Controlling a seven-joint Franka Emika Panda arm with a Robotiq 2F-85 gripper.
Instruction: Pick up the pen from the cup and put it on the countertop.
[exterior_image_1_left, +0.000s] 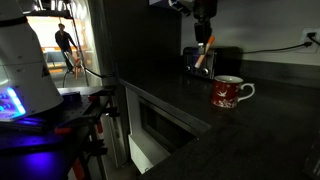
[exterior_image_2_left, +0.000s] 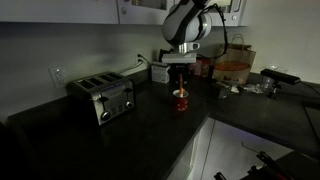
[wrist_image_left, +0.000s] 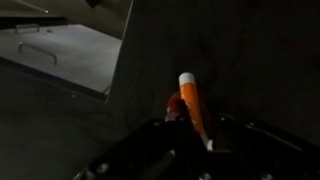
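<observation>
In an exterior view, your end effector (exterior_image_1_left: 204, 44) is clamped on the pen (exterior_image_1_left: 203, 58), up out of the cup (exterior_image_1_left: 226, 93), nearer the counter's (exterior_image_1_left: 270, 130) back edge. In an exterior view, the pen can be made out above the cup (exterior_image_2_left: 181, 101). In the wrist view, the pen (wrist_image_left: 190, 105) shows but the fingertips are cut off. You're at the carry step, I judge. Next, lower onto bare counter and release.

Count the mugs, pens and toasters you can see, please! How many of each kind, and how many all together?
red mug: 1
orange pen: 1, held in the gripper above the countertop
toaster: 1
Total: 3
</observation>
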